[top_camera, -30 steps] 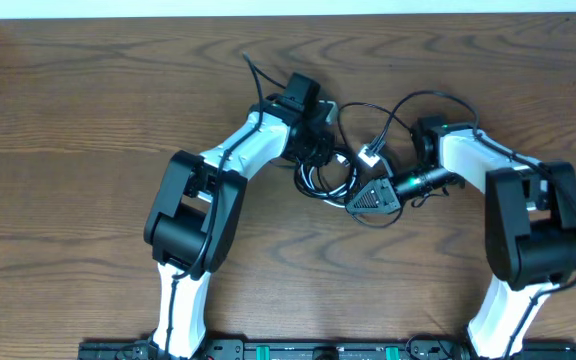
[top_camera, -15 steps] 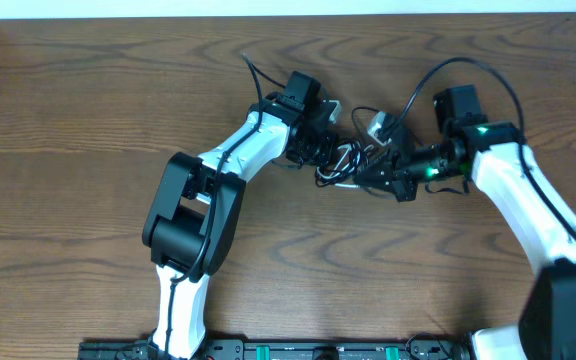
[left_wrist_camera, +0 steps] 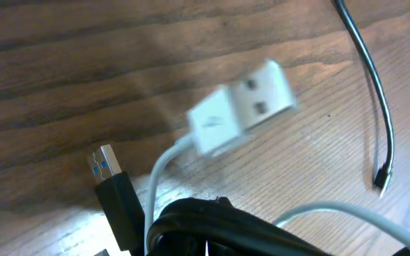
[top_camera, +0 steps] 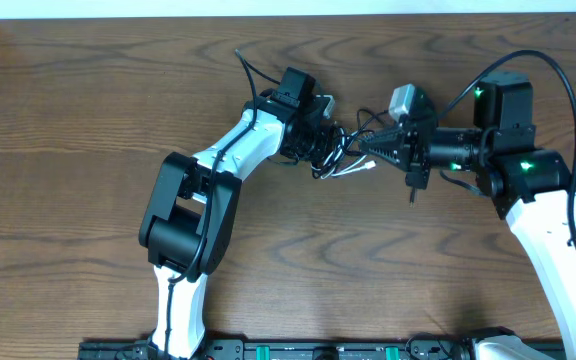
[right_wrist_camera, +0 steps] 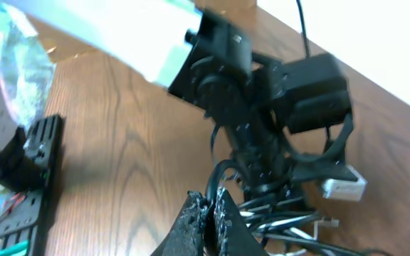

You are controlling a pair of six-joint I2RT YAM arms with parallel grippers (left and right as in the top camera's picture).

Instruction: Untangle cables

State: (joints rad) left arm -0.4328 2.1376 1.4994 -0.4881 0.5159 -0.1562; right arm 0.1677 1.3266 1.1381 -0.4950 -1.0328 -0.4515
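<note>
Plainly, the wooden bench point(top_camera: 88, 120) fills the overhead view, and both arms reach to one spot in its far half, about midway between its left and right edges. The left arm point(top_camera: 223, 160) rises from the near edge, bends at a black elbow and slants up toward the far edge. The right arm point(top_camera: 553, 230) climbs along the right edge and turns its wrist to point leftward, with green lights on it.

The left fingers point(top_camera: 318, 148) and the right fingers point(top_camera: 366, 146) face each other, tips near but apart, and the cables point(top_camera: 340, 158) are bunched between them. The left fingers are closed on the bundle, which sits right at their tips. The right fingers are pressed together to a narrow point with strands running from that point into the bundle. The right wrist view shows them tight against each other, but I cannot tell whether a strand is nipped between them.

In the left wrist view the white cord point(left_wrist_camera: 154, 186) curves up out of dark loops at the bottom of the picture. The black cord point(left_wrist_camera: 372, 85) lies as a single thin strand on the bare wood, well to the side.

The white plug point(left_wrist_camera: 244, 114) is blurred and tilted above the wood. The black plug point(left_wrist_camera: 112, 186), with a blue insert, lies beside the loops. The black strand ends in a small tip point(left_wrist_camera: 381, 181) resting on the bench.
</note>
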